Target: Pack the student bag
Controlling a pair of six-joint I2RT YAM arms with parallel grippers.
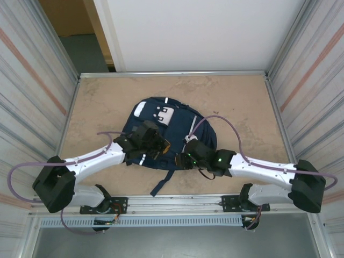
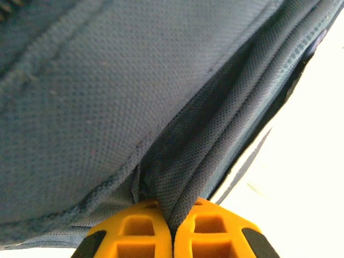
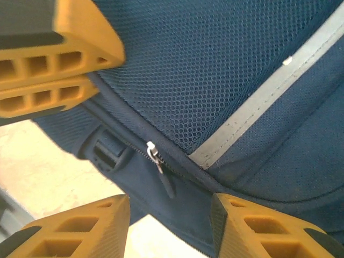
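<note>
Left gripper [image 2: 172, 217]: its two yellow fingers [image 2: 129, 236] are pressed together, pinching a fold of dark blue fabric at the edge of the student bag [image 2: 107, 97]. The fold rises from between the fingertips and runs up and to the right.

Right gripper [image 3: 171, 204]: its fingers [image 3: 80, 234] stand well apart and hold nothing. They are just above the bag's zipper seam. A small metal zipper pull [image 3: 159, 164] lies between and slightly beyond the two fingertips, not touching either. A black plastic buckle [image 3: 105, 150] sits just left of the pull. A grey stripe [image 3: 269, 102] crosses the mesh fabric to the right.

From above, the student bag [image 1: 180, 121] lies flat in the middle of the tan table [image 1: 102, 102]. Both grippers are over its near edge: the left gripper [image 1: 160, 144] at the near-left part, the right gripper [image 1: 184, 159] at the near-right part, close beside each other.

The bag's rounded end, with a white patch [image 1: 165, 114], points away from the arm bases. A dark strap [image 1: 161, 184] trails from the opposite end toward the near edge of the table. The bag looks about as wide as it is long, so its long axis is hard to judge.
</note>
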